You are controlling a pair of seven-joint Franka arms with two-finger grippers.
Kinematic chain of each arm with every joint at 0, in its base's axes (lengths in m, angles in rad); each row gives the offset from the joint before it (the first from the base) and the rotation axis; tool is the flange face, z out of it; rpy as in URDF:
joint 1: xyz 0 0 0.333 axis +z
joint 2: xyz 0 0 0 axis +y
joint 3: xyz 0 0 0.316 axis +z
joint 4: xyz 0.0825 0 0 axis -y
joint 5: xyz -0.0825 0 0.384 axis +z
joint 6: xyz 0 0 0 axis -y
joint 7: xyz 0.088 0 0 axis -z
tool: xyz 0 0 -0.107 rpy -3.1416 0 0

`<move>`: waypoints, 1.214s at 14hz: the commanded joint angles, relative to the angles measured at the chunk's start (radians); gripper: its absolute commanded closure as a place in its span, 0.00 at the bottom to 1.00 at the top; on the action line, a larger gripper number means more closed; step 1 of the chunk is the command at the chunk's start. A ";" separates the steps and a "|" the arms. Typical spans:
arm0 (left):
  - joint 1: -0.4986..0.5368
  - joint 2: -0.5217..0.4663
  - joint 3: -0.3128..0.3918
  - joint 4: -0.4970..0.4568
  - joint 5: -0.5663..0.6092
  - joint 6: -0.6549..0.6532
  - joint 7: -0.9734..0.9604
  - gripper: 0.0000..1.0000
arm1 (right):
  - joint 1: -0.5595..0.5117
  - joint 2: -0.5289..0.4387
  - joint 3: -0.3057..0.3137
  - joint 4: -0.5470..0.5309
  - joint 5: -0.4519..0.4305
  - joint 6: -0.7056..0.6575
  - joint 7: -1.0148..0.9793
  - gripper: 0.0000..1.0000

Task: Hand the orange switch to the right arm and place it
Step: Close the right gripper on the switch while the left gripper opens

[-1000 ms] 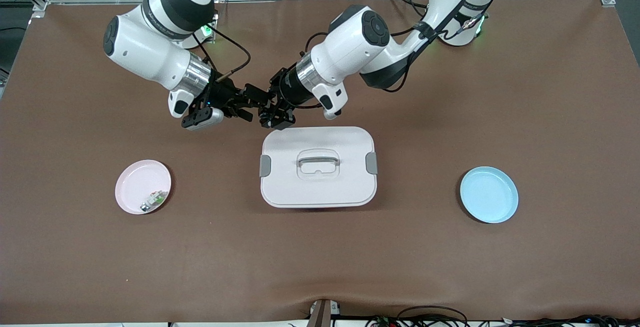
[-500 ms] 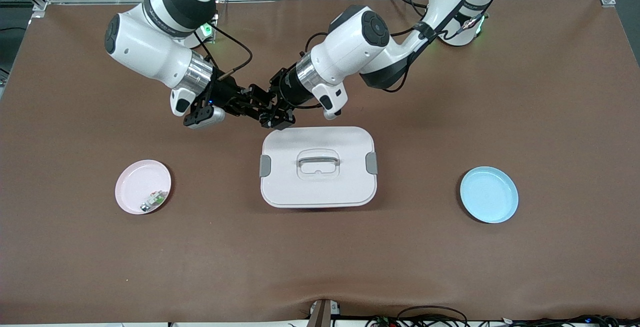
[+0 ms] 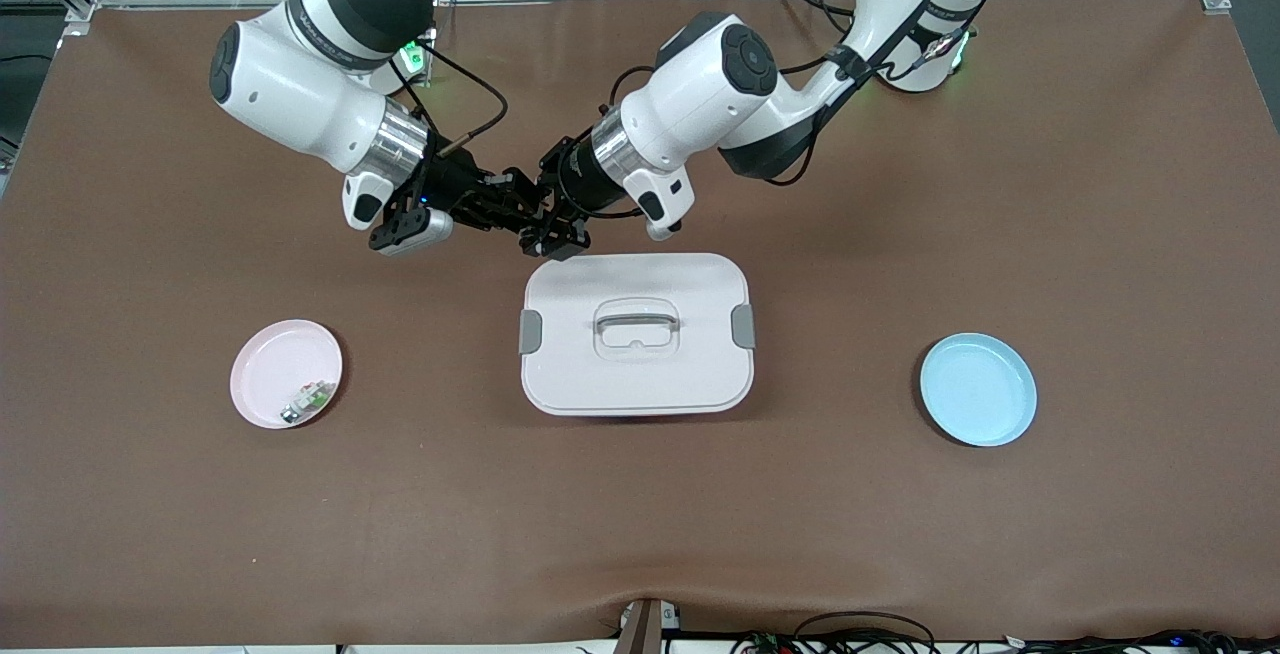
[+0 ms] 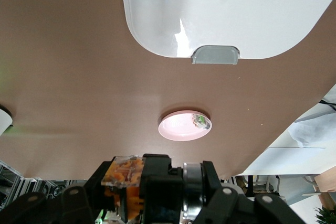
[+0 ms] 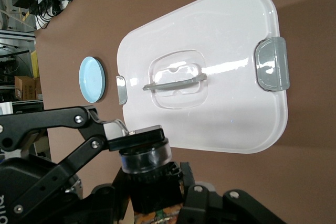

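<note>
The orange switch (image 4: 157,184), a stubby black body with an orange end and a silver ring, hangs in the air between both grippers. My left gripper (image 3: 545,226) is shut on it; in the left wrist view the switch fills the left gripper (image 4: 157,190). My right gripper (image 3: 492,206) meets it tip to tip and is also shut on the switch (image 5: 152,179), whose black body sits inside the right gripper (image 5: 155,195). Both hands hover over the table beside the robot-facing edge of the white box (image 3: 636,364). In the front view the grippers hide the switch.
The white lidded box with grey latches and a handle sits mid-table. A pink plate (image 3: 268,362) toward the right arm's end holds a small green-and-white part (image 3: 310,396). A bare blue plate (image 3: 978,389) lies toward the left arm's end.
My right gripper moved in toward the left gripper and went from open to shut on the switch. The left arm stayed nearly still, keeping its hold.
</note>
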 commanded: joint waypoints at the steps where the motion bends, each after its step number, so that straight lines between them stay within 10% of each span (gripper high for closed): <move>1: -0.004 -0.008 0.003 0.008 0.030 0.021 -0.041 0.66 | 0.019 -0.005 -0.009 -0.011 0.003 -0.005 0.008 1.00; 4: -0.003 -0.008 0.003 0.009 0.030 0.021 -0.041 0.53 | 0.017 -0.003 -0.009 -0.011 0.003 -0.008 0.010 1.00; 9: 0.000 -0.008 0.005 0.011 0.030 0.022 -0.041 0.00 | 0.016 -0.003 -0.012 0.000 -0.001 -0.011 0.002 1.00; 13: 0.002 -0.010 0.005 0.012 0.028 0.022 -0.041 0.00 | 0.008 -0.003 -0.012 0.009 -0.023 -0.029 -0.003 1.00; 17: 0.006 -0.010 0.005 0.011 0.030 0.022 -0.041 0.00 | -0.067 0.013 -0.017 0.080 -0.275 -0.196 -0.030 1.00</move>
